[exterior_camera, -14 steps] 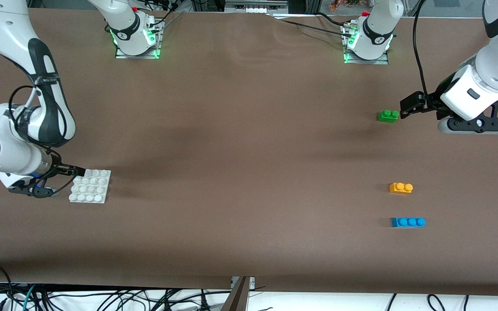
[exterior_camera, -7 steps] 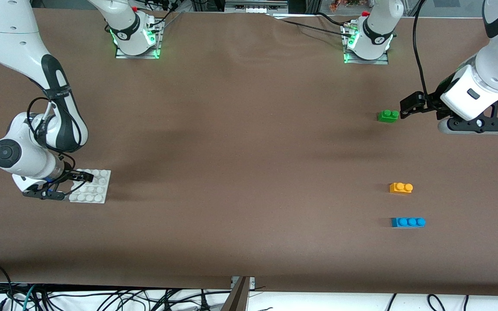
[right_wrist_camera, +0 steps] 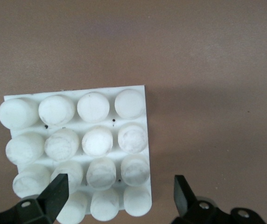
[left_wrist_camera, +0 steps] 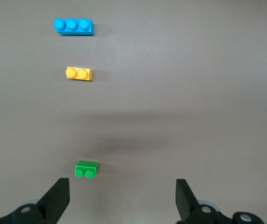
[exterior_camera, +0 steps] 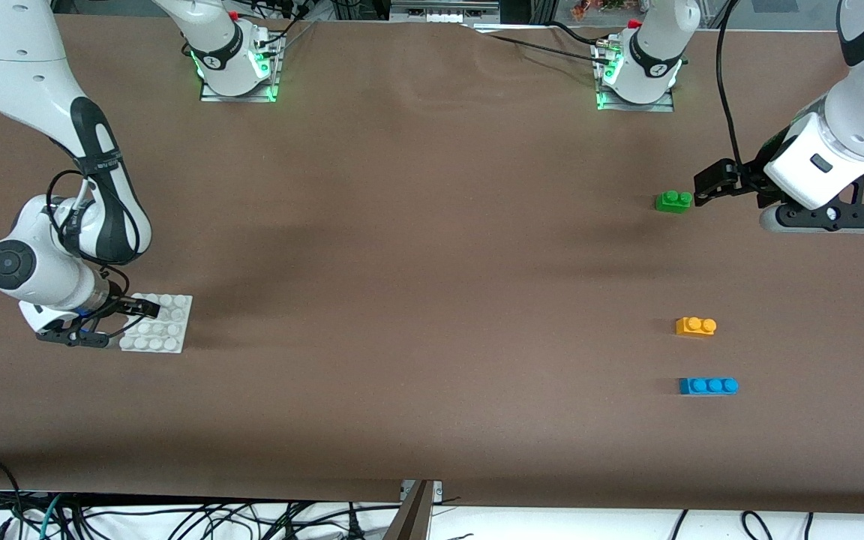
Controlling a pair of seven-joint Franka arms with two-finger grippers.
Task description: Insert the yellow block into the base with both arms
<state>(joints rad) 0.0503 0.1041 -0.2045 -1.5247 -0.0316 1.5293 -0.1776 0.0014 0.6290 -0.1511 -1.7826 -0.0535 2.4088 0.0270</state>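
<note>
My right gripper (right_wrist_camera: 117,198) open over base's (exterior_camera: 169,324) edge to steady it; left gripper (left_wrist_camera: 122,200) open, empty, waiting near green brick (exterior_camera: 673,201); yellow block (exterior_camera: 695,326) untouched.

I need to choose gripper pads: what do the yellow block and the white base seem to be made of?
Yellow block: probably hard moulded plastic, with a smooth even colour and crisp studs. Base: likely the same kind of plastic, white with a matte, slightly scuffed look and dark specks between its studs.

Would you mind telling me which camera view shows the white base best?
The right wrist view: the base looks large there, every stud distinct. The front view shows it small, partly covered by the right arm. The left wrist view misses it.
</note>
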